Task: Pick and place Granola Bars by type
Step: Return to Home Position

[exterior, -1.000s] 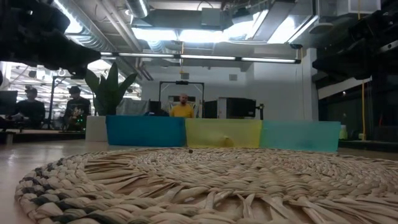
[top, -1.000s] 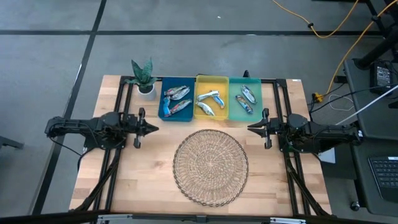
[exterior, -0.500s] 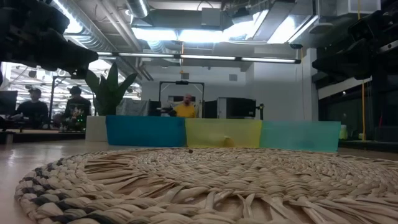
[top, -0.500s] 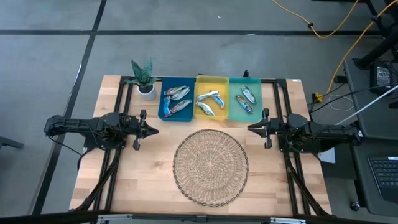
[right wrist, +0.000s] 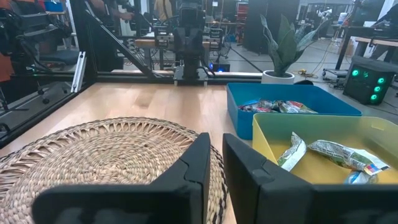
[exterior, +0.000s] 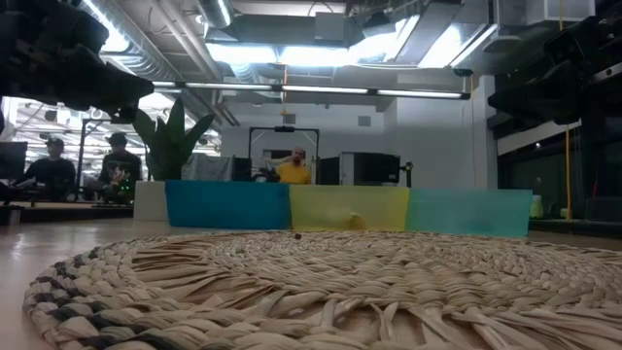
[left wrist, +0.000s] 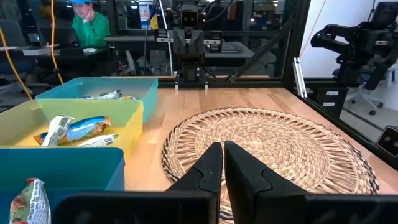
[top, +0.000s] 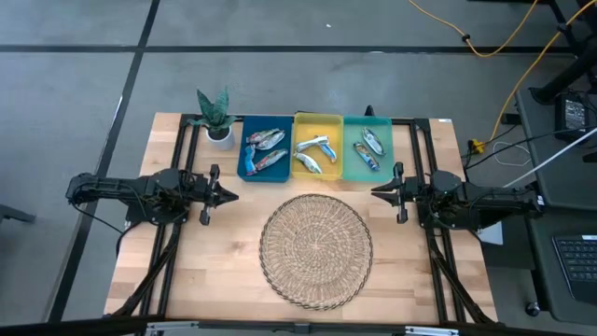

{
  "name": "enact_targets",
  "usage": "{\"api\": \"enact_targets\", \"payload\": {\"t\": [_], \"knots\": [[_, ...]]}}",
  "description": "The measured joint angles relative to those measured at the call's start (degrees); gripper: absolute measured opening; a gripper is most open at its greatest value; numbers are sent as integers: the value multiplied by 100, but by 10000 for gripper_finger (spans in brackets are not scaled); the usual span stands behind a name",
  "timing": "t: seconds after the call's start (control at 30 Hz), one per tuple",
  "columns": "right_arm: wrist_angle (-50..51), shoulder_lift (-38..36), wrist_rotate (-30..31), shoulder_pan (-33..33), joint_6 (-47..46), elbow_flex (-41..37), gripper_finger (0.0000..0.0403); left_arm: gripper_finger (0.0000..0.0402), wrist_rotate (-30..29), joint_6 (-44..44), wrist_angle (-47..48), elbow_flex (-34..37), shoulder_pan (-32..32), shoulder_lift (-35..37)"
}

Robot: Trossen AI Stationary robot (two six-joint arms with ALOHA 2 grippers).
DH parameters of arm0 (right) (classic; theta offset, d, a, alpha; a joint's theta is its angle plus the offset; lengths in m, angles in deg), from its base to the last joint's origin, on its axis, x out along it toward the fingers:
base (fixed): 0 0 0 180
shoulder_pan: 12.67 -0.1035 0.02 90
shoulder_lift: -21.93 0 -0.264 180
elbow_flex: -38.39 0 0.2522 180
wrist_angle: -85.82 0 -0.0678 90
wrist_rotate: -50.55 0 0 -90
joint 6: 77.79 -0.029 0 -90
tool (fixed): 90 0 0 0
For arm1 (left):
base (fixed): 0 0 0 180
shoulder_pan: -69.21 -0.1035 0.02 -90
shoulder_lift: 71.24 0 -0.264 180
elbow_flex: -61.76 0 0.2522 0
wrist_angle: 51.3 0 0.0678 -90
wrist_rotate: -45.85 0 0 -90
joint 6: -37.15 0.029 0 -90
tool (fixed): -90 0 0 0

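left claw (top: 233,195) near diagonal granola bars (top: 265,149)

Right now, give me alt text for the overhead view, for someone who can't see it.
Wrapped granola bars lie sorted in the blue tray, yellow tray and green tray at the back of the table. The wicker mat before them is bare, flanked by the left gripper and right gripper.

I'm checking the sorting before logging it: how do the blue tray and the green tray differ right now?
The blue tray sits at the row's left end, beside the potted plant; the green tray sits at the right end. The blue tray holds more granola bars than the green tray, which shows two. Both are open, rectangular, and adjoin the yellow tray between them.
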Motion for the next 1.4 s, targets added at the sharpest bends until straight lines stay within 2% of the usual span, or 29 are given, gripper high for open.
{"api": "enact_targets", "payload": {"t": [1.4], "knots": [[0,0,0,0,0,0,49,9,-9,0,0,0,1,0]]}}
